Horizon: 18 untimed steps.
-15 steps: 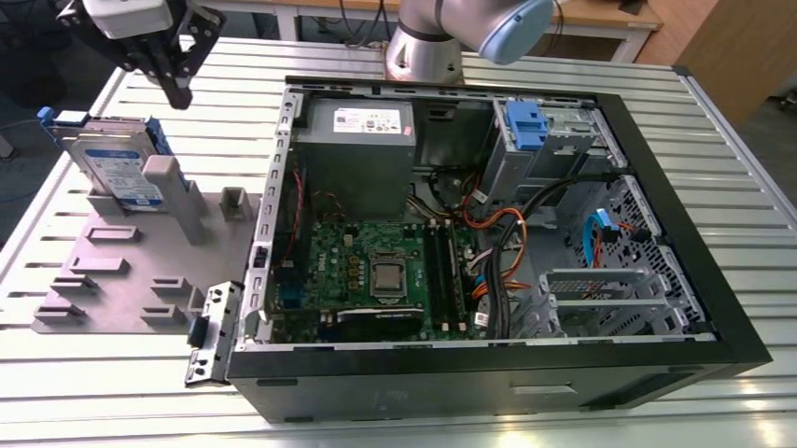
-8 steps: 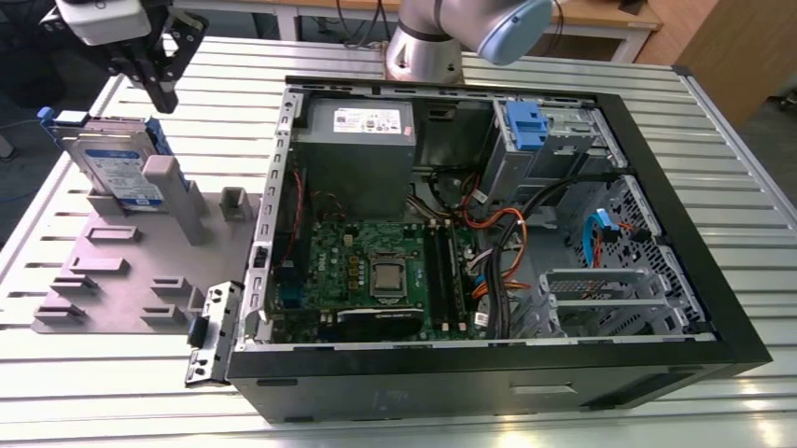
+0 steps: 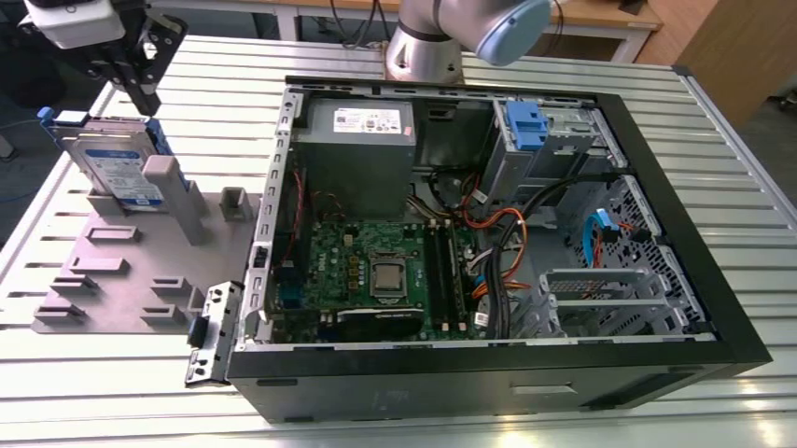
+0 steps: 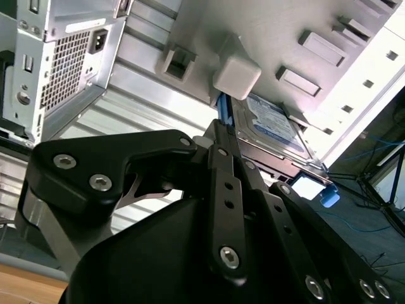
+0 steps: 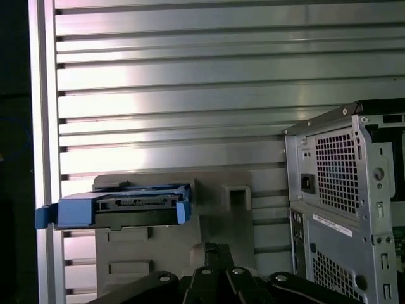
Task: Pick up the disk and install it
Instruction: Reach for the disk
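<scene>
Disk (image 3: 112, 166) stands on edge in a grey fixture (image 3: 125, 280) on the tabletop (image 3: 125, 401) beside an open computer case (image 3: 673, 187). The tool (image 3: 144, 101), tips pressed together and empty, hangs just above. Rigid, dense and likely shock-sensitive, the disk looks best gripped across its flat faces.

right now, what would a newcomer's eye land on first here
The open computer case with its green motherboard dominates the middle of the exterior view. At that view's left, the disk stands on edge in a grey fixture, the pincer close above it.
</scene>
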Tool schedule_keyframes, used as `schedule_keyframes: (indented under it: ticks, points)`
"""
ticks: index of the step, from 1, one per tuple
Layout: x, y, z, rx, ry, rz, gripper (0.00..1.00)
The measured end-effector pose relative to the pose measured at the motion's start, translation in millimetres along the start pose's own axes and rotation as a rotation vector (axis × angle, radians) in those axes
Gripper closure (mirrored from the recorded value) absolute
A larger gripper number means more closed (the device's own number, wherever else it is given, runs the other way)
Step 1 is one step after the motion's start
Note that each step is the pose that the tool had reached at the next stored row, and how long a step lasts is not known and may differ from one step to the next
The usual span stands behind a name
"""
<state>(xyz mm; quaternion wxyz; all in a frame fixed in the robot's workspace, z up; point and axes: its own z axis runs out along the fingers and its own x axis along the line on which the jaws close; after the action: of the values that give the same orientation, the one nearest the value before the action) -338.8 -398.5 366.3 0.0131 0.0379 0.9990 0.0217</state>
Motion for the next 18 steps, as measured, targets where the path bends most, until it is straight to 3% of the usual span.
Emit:
schedule_keyframes:
  ticks: [18]
  points:
    - [38.8,9.9,11.2,0.0,-0.0001,0.0,0.89]
